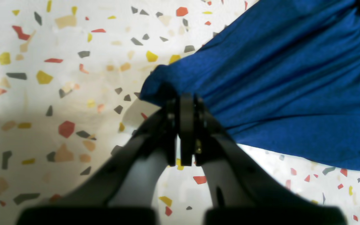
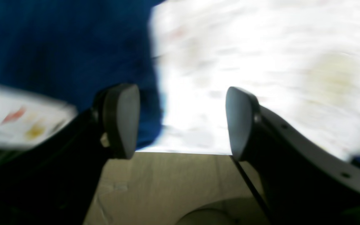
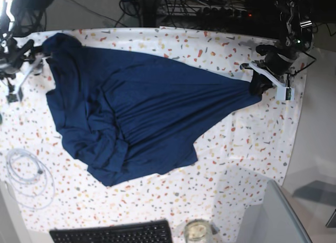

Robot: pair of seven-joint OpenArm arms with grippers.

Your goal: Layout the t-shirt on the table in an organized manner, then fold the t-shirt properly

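The navy t-shirt [image 3: 142, 112] lies rumpled across the speckled table [image 3: 247, 143], stretched into a point toward the right. My left gripper [image 3: 257, 85] is shut on that pointed end. In the left wrist view the closed jaws of the left gripper [image 1: 184, 98] pinch the edge of the t-shirt [image 1: 292, 78] just above the table [image 1: 42, 93]. My right gripper [image 3: 38, 60] is at the shirt's far left upper corner. In the blurred right wrist view the right gripper [image 2: 180, 122] stands open with nothing between its fingers, and the t-shirt [image 2: 58, 47] lies beside the left finger.
A coiled white cable [image 3: 26, 175] lies at the table's left front. A black keyboard [image 3: 113, 233] and a glass jar [image 3: 197, 231] sit at the front edge. A grey panel [image 3: 278, 217] stands at front right. The right wrist view shows the table edge with brown floor [image 2: 167, 181] below.
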